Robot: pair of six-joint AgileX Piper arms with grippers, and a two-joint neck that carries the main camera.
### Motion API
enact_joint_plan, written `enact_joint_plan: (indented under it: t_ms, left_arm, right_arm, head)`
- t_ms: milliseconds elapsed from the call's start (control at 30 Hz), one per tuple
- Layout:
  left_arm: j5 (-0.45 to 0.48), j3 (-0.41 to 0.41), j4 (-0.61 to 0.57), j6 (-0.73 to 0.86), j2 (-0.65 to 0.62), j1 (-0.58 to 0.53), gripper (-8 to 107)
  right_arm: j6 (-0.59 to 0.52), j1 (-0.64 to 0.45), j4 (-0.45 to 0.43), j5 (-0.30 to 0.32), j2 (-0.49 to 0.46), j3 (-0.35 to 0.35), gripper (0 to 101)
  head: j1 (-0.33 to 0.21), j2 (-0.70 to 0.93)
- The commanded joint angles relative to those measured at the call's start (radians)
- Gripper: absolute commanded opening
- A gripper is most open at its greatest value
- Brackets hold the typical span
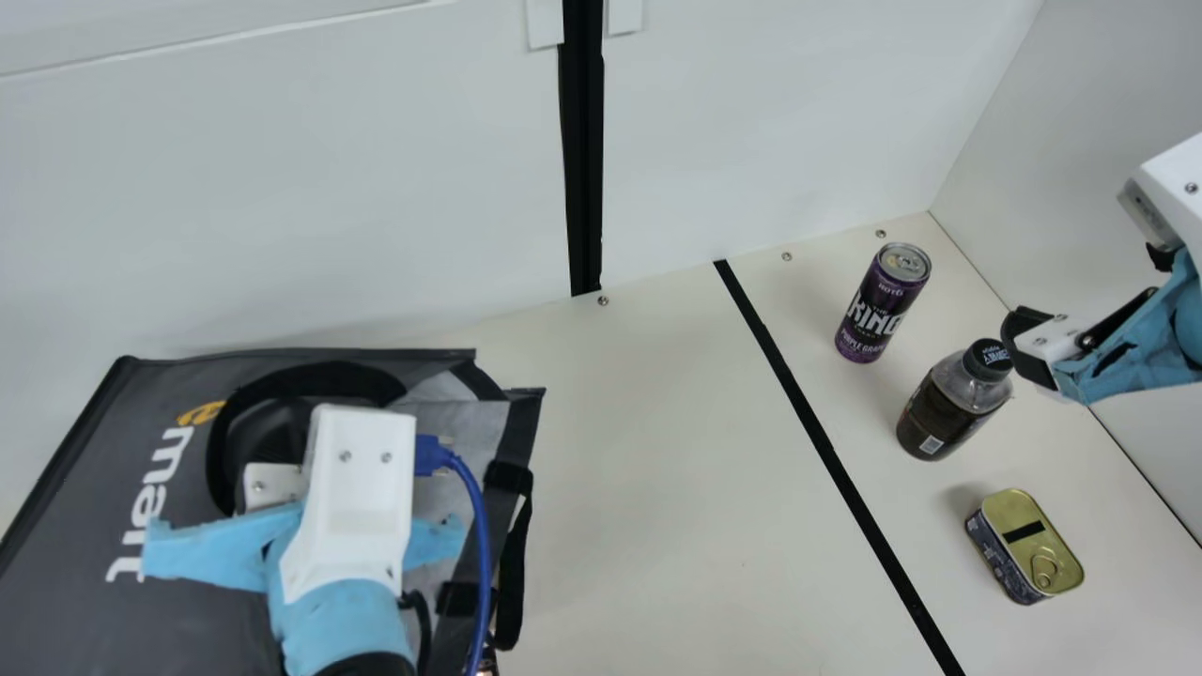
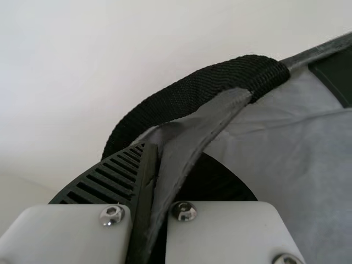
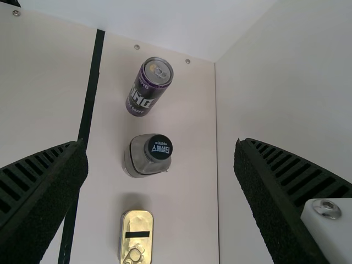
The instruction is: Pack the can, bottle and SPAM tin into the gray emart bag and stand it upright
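Can (image 1: 880, 302), bottle (image 1: 947, 409), SPAM tin (image 1: 1024, 547) set by table's (image 1: 657, 469) right edge, unpacked | gray emart bag (image 1: 84, 488) toward left edge, rim (image 2: 190, 143) pinched in left gripper (image 2: 162, 159), handle (image 2: 192, 91) perhaps caught too | right gripper (image 3: 160, 144) spread wide above bottle | bag-holding judged in hand; next, an item to be grasped squarely

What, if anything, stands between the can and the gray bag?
Nothing visible stands between the can and the bag; only a flat black stripe crosses the table. The left hand grips the bag's edge and may crowd it.
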Motion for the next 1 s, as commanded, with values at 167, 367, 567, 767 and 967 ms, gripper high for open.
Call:
enact_joint_plan:
  t_ms: [167,367,567,767,967]
  left_arm:
    - [0.000,-0.026,-0.128,0.004,-0.014,-0.020,-8]
    - [-0.061,-0.027,-0.223,0.025,-0.033,0.021,-8]
    - [-0.139,-0.009,-0.316,0.056,-0.053,0.089,-8]
    - [-0.222,0.006,-0.430,0.106,-0.072,0.164,-8]
    - [-0.301,0.021,-0.559,0.174,-0.088,0.243,-8]
  right_arm:
    - [0.000,0.000,0.000,0.000,0.000,0.000,95]
    - [0.000,0.000,0.000,0.000,0.000,0.000,95]
    - [0.000,0.000,0.000,0.000,0.000,0.000,95]
    - [0.000,0.000,0.000,0.000,0.000,0.000,95]
    - [0.000,0.000,0.000,0.000,0.000,0.000,95]
  head:
    - [-0.023,-0.001]
    - [-0.023,-0.001]
    - [-0.023,-0.001]
    - [-0.023,-0.001]
    - [-0.023,-0.001]
